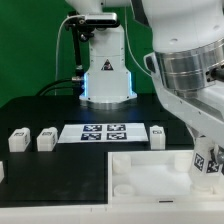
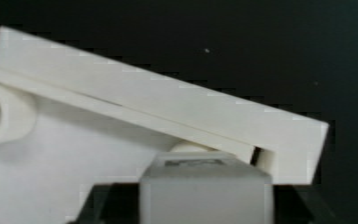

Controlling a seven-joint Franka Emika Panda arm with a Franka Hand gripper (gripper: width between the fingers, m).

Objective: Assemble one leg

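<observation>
My gripper (image 1: 206, 150) hangs at the exterior view's right, over the right front corner of the large white tray-like part (image 1: 140, 172). It is shut on a leg (image 1: 204, 161), a small white block whose black-and-white tag faces the camera. In the wrist view the held leg (image 2: 202, 183) fills the gap of the gripper (image 2: 202, 205) between dark fingers (image 2: 115, 203). It sits just over the tray-like part's raised rim (image 2: 158, 95). Three more legs lie on the black table: two at the left (image 1: 19, 139) (image 1: 46, 139) and one right of the marker board (image 1: 158, 134).
The marker board (image 1: 100, 132) lies flat in the middle of the table. The robot's base (image 1: 104, 70) stands behind it with a lit ring. A white piece (image 1: 2, 172) is cut off by the exterior view's left edge.
</observation>
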